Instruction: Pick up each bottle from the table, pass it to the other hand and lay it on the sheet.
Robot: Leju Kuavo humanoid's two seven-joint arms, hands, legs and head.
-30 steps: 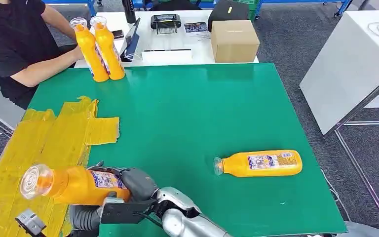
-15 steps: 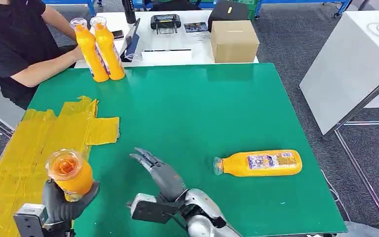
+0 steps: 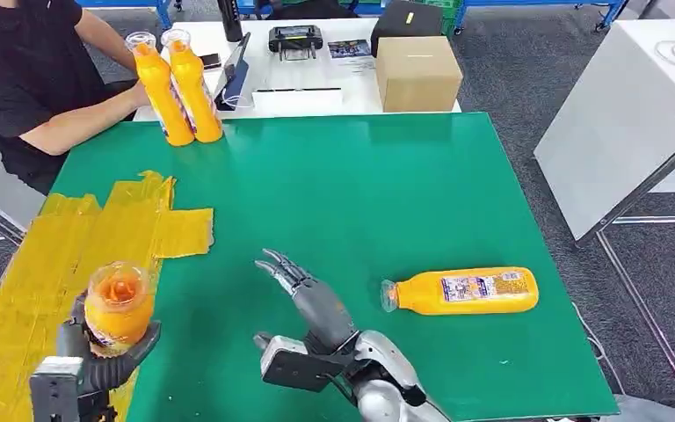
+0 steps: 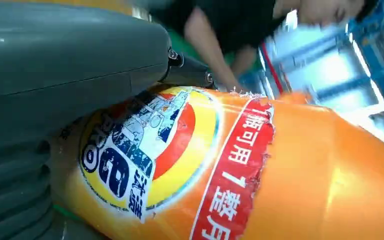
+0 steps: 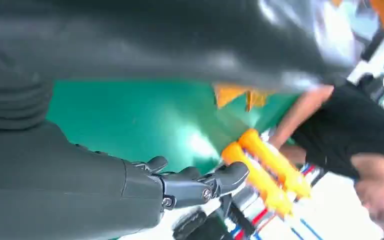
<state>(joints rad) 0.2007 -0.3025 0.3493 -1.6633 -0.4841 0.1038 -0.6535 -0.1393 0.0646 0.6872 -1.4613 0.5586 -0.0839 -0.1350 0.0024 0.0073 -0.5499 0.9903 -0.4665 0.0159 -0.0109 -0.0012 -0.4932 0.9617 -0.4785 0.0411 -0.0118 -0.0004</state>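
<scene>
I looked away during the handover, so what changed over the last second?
The bottle went from the right hand to the left hand, which now grips it upright near the yellow sheet. The right hand let go and pulled away, fingers spread. The lying bottle and the two standing bottles stayed put.

A cardboard box (image 3: 418, 72) sits to the right of a seated person (image 3: 26, 79).

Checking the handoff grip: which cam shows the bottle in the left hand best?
Head view: the held bottle shows cap to body, upright in the left hand, over the yellow sheet. The left wrist view is too close, giving label and orange body. The right wrist view has nothing I can tell is it.
</scene>
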